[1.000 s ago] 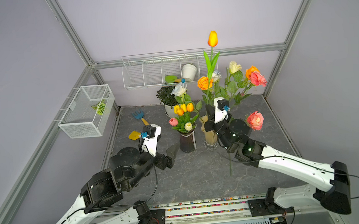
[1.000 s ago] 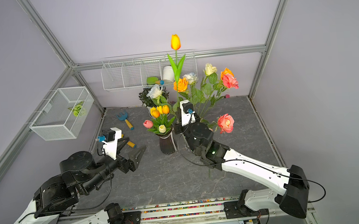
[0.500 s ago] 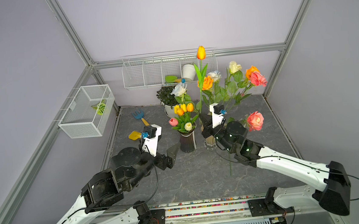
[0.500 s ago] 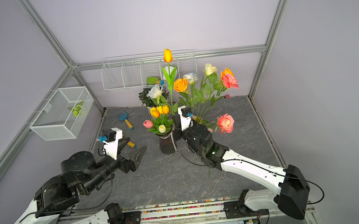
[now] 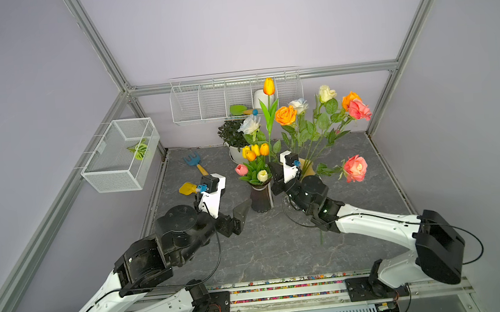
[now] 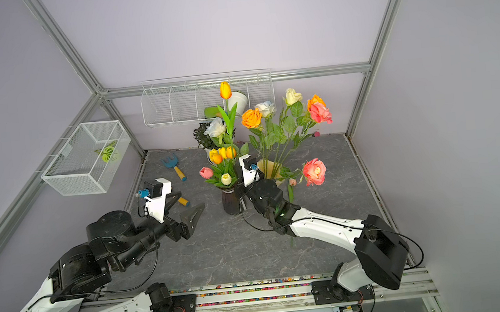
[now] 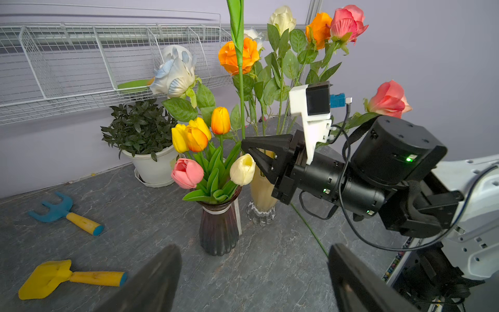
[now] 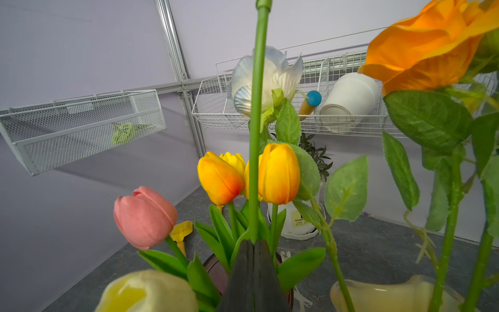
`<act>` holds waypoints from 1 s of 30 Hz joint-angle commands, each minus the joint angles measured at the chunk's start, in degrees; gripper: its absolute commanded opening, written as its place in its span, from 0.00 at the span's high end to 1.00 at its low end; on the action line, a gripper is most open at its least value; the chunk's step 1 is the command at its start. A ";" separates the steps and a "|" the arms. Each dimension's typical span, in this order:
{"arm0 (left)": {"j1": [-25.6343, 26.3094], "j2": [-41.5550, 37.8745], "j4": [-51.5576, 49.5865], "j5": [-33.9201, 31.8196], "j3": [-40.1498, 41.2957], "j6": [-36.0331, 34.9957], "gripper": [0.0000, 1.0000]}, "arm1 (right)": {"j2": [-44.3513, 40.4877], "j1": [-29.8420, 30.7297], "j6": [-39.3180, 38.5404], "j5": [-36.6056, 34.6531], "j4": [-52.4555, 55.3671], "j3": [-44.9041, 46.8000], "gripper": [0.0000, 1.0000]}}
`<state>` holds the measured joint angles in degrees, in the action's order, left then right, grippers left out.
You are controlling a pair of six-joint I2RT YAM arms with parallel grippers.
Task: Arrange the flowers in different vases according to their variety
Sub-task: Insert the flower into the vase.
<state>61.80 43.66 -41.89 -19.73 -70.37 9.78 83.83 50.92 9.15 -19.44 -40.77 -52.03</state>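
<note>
The right gripper (image 7: 245, 144) is clamped on the green stem of an orange tulip (image 5: 268, 86) and holds it upright directly over the dark purple vase (image 5: 261, 199). Whether the stem's lower end is inside cannot be told. That vase stands mid-desk (image 5: 266, 254) with yellow, orange, pink and cream tulips (image 5: 254, 154) in it. Just to its right, the pale yellow vase (image 7: 263, 189) holds the roses (image 5: 285, 115). The left gripper (image 6: 190, 199) hovers high at the near left of the dark purple vase, its jaws spread wide and empty.
</note>
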 commanded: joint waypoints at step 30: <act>0.21 -0.33 0.80 -0.49 1.36 0.70 0.11 | -10.85 -0.91 -1.10 -2.13 2.37 3.53 1.00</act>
<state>61.80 43.66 -41.87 -19.73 -69.95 10.02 73.10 50.22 7.18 -19.92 -41.76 -50.63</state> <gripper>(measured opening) 0.893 0.067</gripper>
